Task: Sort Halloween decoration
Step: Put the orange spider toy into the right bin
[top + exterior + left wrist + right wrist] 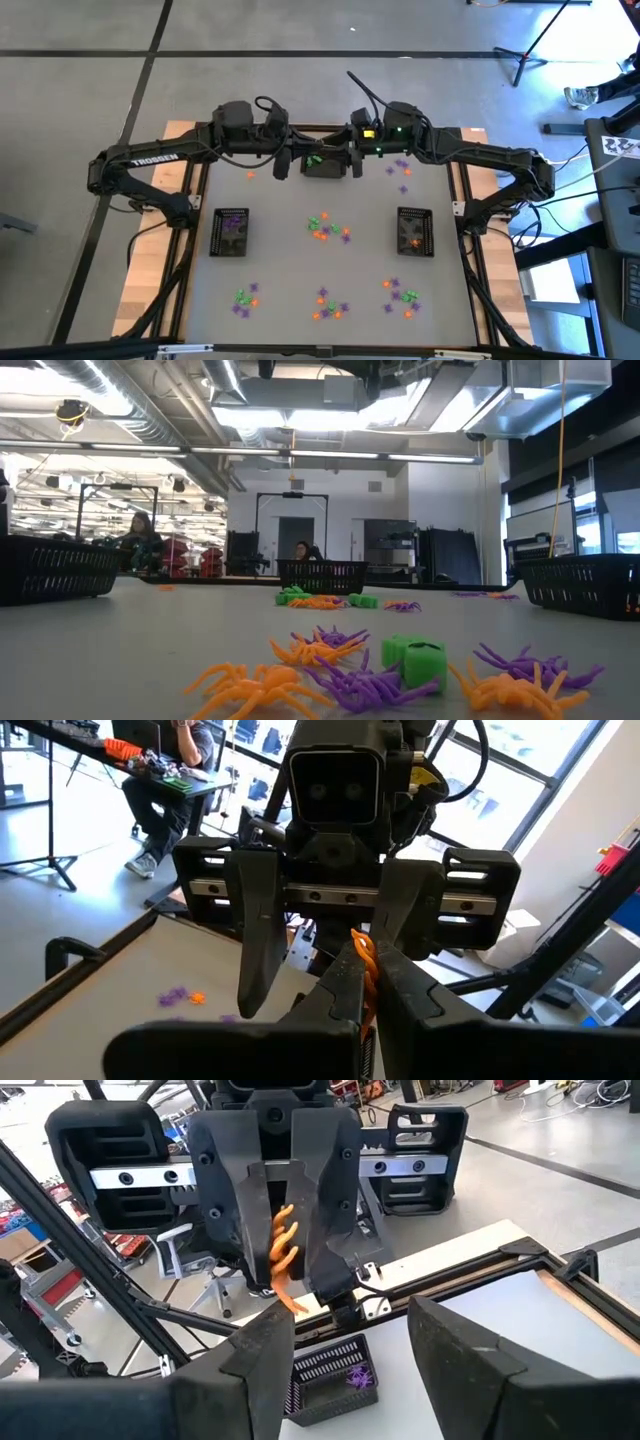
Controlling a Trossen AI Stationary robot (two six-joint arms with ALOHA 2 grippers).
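Left gripper (285,1255) clenches an orange trinket (283,1258) above the table's far edge; right gripper (320,935), released, faces it.

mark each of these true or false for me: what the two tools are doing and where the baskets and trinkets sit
1. The left tool is shut on an orange trinket. True.
2. The right tool is clamped on a purple trinket. False: it is open and holds nothing.
3. Three black mesh baskets stand on the table: left, right, far middle. True.
4. Every trinket is already in a basket. False: clusters lie loose on the table, such as the centre cluster.
5. Both tools meet at the table's far edge. True.
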